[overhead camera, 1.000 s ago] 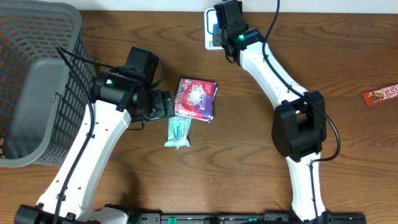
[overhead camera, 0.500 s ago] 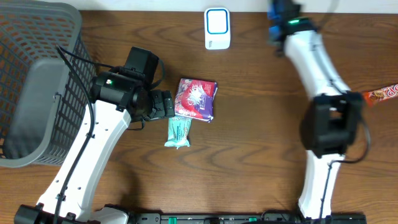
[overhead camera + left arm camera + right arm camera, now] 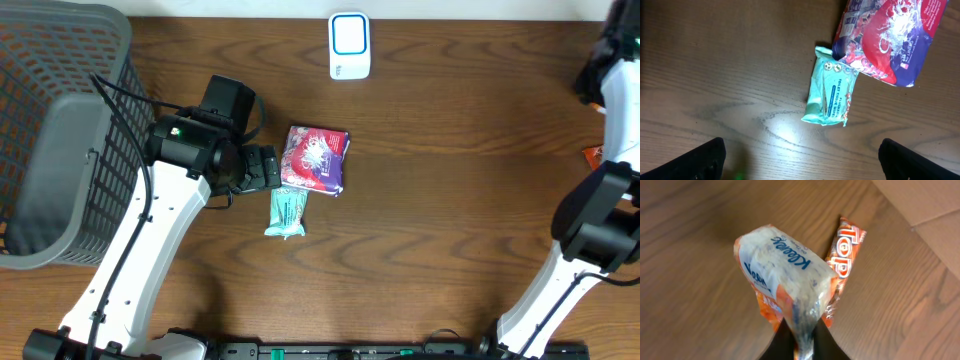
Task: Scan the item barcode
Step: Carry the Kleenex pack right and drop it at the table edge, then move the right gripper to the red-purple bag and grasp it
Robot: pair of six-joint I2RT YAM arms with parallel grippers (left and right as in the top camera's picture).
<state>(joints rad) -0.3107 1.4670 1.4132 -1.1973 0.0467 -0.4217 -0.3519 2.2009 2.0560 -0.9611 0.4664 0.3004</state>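
Note:
In the right wrist view my right gripper (image 3: 802, 347) is shut on the end of a Kleenex tissue pack (image 3: 787, 277), which hangs above the table. Just beyond the pack lies an orange Top candy bar (image 3: 845, 255). Overhead, the right arm (image 3: 612, 90) stands at the far right edge and covers most of that bar (image 3: 590, 153). The white and blue barcode scanner (image 3: 349, 45) sits at the back middle of the table. My left gripper (image 3: 262, 168) stands open with nothing between its fingers, just left of a red and purple packet (image 3: 316, 158) and a teal wipes pack (image 3: 287, 211).
A grey mesh basket (image 3: 60, 130) fills the left end of the table. In the left wrist view the teal wipes pack (image 3: 832, 95) touches the corner of the red packet (image 3: 887, 37), with bare wood below them. Beyond the candy bar the table's edge (image 3: 910, 227) shows.
The right arm has swung from the scanner at the back middle to the far right edge, carrying the tissue pack. The left arm has not moved.

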